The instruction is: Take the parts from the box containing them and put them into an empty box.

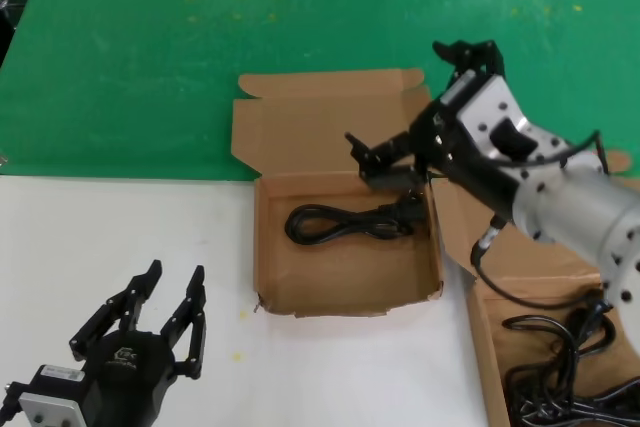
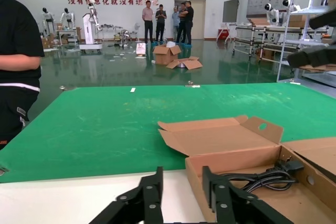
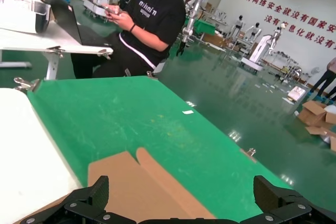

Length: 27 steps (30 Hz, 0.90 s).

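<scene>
One black power cord [image 1: 350, 222] lies coiled in the squarish cardboard box [image 1: 262, 247] at the table's middle. Its lid [image 1: 320, 122] is folded back onto the green mat, and the side flap has an oval hole [image 2: 262, 126]. My right gripper [image 1: 415, 102] hangs open and empty above this box's far right corner, fingers spread wide over the lid [image 3: 131, 182]. Several more cords [image 1: 560, 367] are tangled in the wider box [image 1: 480, 317] at the lower right, partly hidden by my right arm. My left gripper [image 1: 165, 297] hovers open above the white table, near-left of the squarish box.
The green mat [image 1: 150, 57] covers the far half of the table and the white surface [image 1: 120, 227] the near half. In the wrist views, a person in black [image 3: 147, 19] sits beyond the table's edge and others stand far off in the hall.
</scene>
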Available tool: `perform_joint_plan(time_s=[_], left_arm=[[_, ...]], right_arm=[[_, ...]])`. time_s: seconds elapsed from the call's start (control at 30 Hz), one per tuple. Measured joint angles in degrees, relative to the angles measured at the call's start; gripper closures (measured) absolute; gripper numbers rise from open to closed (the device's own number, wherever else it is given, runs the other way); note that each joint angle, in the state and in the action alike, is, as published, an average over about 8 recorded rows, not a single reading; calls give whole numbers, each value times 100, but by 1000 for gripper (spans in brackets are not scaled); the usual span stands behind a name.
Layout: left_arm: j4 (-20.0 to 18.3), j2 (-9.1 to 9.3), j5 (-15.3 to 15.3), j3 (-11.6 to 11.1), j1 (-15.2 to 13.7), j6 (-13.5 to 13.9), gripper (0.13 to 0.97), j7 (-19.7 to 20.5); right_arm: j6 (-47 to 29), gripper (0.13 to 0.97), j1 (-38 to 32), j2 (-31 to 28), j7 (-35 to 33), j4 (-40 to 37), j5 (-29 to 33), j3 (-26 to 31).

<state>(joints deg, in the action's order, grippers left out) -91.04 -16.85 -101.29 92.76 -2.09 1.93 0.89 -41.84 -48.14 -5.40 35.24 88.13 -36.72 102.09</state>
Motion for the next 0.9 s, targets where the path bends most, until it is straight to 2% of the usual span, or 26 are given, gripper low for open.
perform_joint_plan(time_s=[0.2, 0.47, 0.5, 0.77, 0.9], left_arm=[[-5, -3, -15, -9, 17, -15, 774, -6], [-13, -7, -36, -21, 41, -38, 584, -16], [-13, -7, -38, -23, 44, -40, 584, -18], [-21, -11, -60, -36, 68, -63, 374, -28], [-24, -13, -70, -42, 80, -74, 319, -33]], right_arm=[[341, 129, 390, -95, -287, 28, -537, -84], [820, 129, 939, -230, -691, 69, -1298, -203], [880, 129, 1009, -247, -740, 74, -1394, -218], [1364, 129, 1566, -383, -1149, 115, -2163, -339], [1601, 129, 1841, -450, -1346, 135, -2539, -398]])
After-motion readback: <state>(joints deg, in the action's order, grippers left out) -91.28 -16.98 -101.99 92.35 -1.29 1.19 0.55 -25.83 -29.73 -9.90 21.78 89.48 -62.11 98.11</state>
